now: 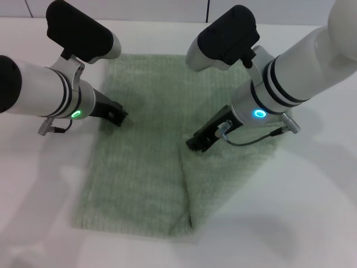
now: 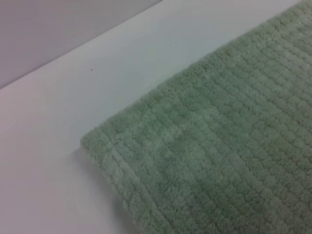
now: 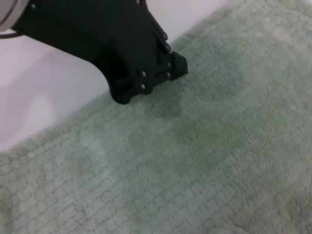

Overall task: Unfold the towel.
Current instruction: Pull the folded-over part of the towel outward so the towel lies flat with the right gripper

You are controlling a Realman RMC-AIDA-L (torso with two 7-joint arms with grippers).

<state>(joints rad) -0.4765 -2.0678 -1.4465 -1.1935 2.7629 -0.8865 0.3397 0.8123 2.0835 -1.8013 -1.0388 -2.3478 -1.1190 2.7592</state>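
The pale green towel [image 1: 145, 162] lies flat on the white table [image 1: 39, 184], with a raised fold edge running down its right half toward the near corner. My left gripper [image 1: 118, 115] hovers low over the towel's left edge. My right gripper [image 1: 196, 144] is low over the towel's middle, at the top of that fold line. The left wrist view shows a towel [image 2: 234, 161] corner on the table. In the right wrist view the right gripper stands dark at the edge of the towel [image 3: 195, 161].
White tabletop [image 2: 58, 122] surrounds the towel on all sides. The table's far edge [image 1: 167, 20] runs along the back, with a pale grey wall behind it. A grey surface [image 2: 48, 29] lies beyond the table in the left wrist view.
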